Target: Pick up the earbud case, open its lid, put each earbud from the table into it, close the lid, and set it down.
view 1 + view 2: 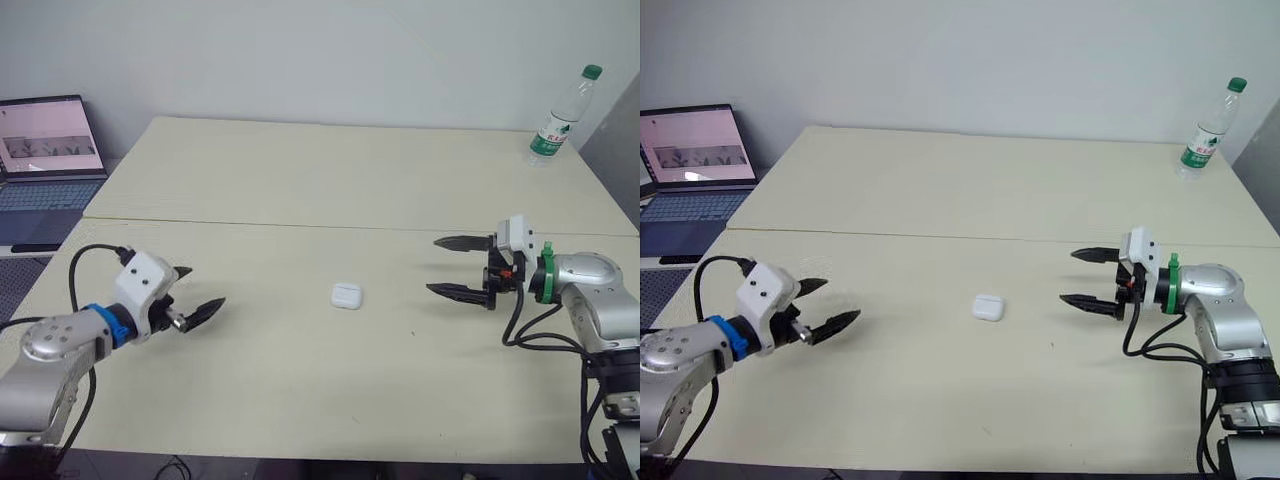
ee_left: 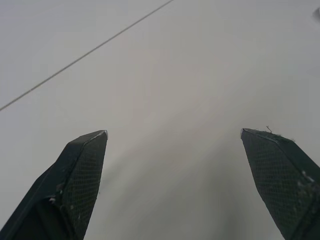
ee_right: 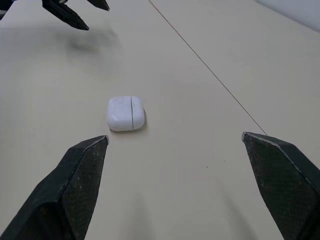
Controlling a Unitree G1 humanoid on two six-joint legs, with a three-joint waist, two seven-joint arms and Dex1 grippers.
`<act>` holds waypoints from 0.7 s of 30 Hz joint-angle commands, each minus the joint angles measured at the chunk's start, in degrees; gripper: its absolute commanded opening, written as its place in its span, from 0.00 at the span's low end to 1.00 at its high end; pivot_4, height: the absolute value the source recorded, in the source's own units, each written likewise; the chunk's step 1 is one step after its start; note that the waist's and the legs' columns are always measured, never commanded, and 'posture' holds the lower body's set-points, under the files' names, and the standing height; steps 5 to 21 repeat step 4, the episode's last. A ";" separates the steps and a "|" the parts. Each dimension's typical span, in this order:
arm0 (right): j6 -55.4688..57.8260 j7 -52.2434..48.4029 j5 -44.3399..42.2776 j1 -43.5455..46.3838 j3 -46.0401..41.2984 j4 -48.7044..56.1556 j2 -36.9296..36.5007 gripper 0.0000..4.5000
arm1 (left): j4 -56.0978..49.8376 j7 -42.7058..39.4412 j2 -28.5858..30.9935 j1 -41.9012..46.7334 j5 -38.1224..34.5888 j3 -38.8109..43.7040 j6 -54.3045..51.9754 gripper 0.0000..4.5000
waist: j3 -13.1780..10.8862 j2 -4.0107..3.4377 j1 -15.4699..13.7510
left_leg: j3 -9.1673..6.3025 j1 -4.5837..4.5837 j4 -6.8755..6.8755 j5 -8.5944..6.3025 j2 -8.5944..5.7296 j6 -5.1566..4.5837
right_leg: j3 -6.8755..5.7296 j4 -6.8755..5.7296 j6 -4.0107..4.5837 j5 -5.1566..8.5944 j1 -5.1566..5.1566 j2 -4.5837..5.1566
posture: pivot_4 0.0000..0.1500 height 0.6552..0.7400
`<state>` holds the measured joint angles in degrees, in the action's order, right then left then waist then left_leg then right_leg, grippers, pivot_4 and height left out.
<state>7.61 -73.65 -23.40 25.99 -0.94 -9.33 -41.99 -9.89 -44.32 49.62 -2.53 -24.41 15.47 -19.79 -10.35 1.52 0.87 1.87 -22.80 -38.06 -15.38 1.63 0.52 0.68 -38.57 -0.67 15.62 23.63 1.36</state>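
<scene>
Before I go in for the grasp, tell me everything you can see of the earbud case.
The earbud case is a small white rounded box, smooth plastic by the look, with faint grey specks. A thin seam marks its lid, which is shut. It lies flat on the beige table between the open left gripper and open right gripper, nearer the right. Nothing touches it.

laptop [image 1: 45, 165] cut by edge, bottle [image 1: 563, 115] label seemingly illegible
</scene>
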 commanded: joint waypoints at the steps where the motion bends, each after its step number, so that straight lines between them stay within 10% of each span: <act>1: 0.67 -0.81 -1.17 1.05 -1.47 1.30 -0.66 1.00 | -5.16 -0.24 -1.11 1.42 -4.68 3.64 -2.25 0.99 | 0.00 0.00 -0.09 | -0.03 -0.02 0.01 0.00 0.01 0.00 | -0.04 0.00 0.00 0.00 0.01 0.00 | 1.00 1.00; 21: 0.52 -0.85 -0.91 1.29 -1.24 1.05 -0.38 1.00 | -7.10 -1.77 -0.81 1.59 -7.47 3.50 -6.28 0.99 | 0.00 0.00 -0.30 | -0.03 -0.01 0.01 0.00 0.00 0.00 | -0.04 -0.06 0.00 0.00 0.01 -0.02 | 1.00 1.00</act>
